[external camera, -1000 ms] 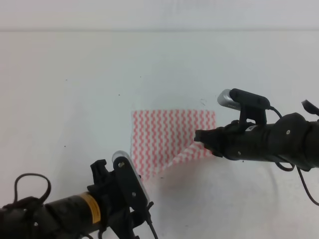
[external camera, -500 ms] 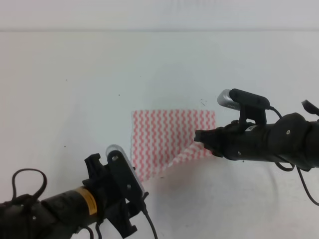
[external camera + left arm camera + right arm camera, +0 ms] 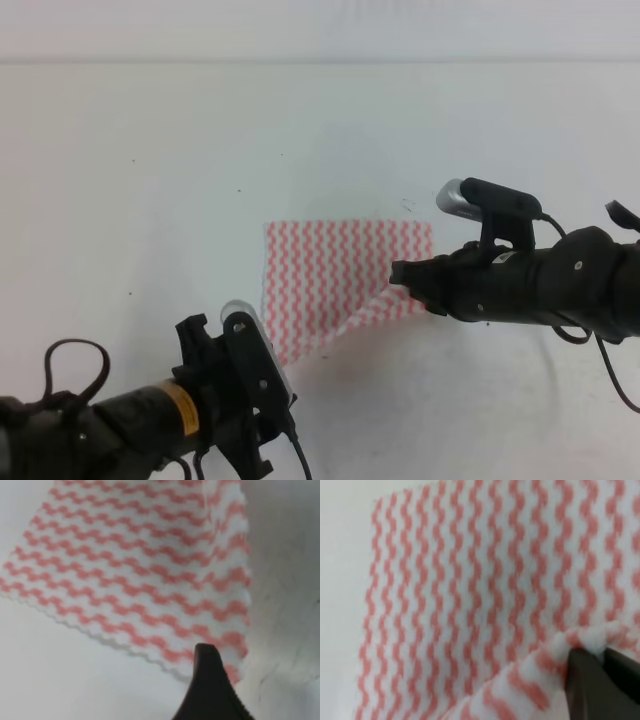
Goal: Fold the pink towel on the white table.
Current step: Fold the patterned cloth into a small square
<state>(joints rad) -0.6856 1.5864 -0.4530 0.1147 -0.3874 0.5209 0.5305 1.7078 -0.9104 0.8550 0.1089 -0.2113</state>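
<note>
From the exterior high view, the pink towel (image 3: 335,280) lay near the middle of the white table (image 3: 150,150), its near right corner lifted and drawn inward by the right gripper (image 3: 402,272), whose jaws were pinched shut on that corner. Over the last second the right arm had not shifted and the raised flap looked the same; only the left gripper (image 3: 262,385) had moved, dipping back and then returning to just beside the towel's near left corner. That suggested the fold was waiting on the left side getting its grasp. The cloth was close to square, its edges roughly parallel to the table's far edge, with no clear long axis; its wavy stripes ran from far to near. In the left wrist view, one dark fingertip (image 3: 210,680) overlapped the towel's near edge by a corner, though whether that gripper was spread or closed could not be told. In the right wrist view, dark fingertips (image 3: 600,680) clamped a bunched ridge of striped cloth above the flat layer.
</note>
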